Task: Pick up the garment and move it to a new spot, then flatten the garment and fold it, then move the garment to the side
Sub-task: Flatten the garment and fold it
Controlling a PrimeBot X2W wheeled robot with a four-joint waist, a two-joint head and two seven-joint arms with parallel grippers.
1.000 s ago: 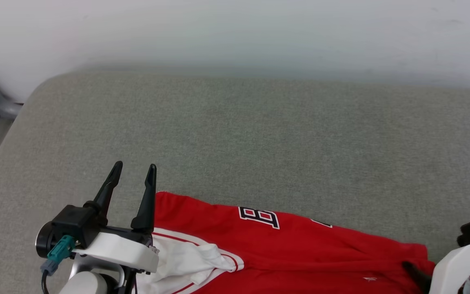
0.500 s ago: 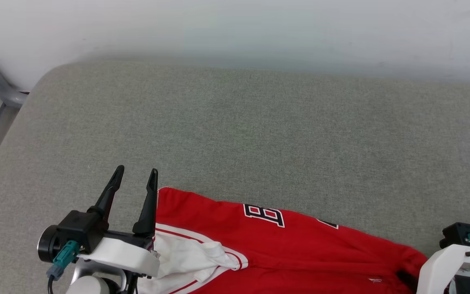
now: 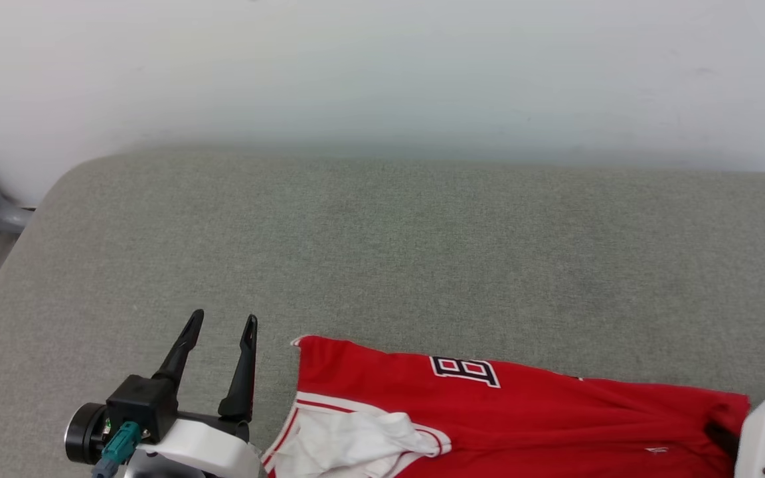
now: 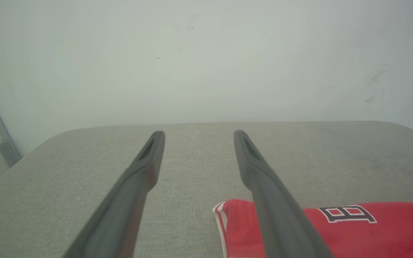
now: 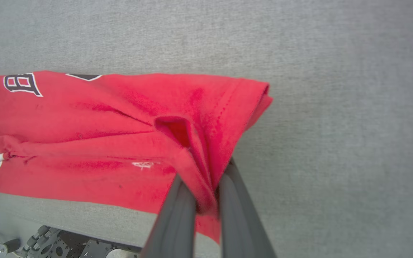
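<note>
Since half a second ago the garment (image 3: 522,415) has slid toward 3 o'clock. A gap has opened between its striped corner and the left gripper (image 3: 224,316), which it lay right beside; the head camera has tilted too. The red jersey lies along the 6 o'clock edge of the grey cushion (image 3: 382,252), long axis running 9 to 3, with its white sleeve (image 3: 356,443) bunched at the 9 o'clock end. The right gripper (image 5: 205,179) is clamped on red fabric at the 3 o'clock end, probably several layers, though the fold hides that. The left gripper's fingers stand spread and empty, with the corner at their 3 o'clock, so that arm is nearer the sleeve.
</note>
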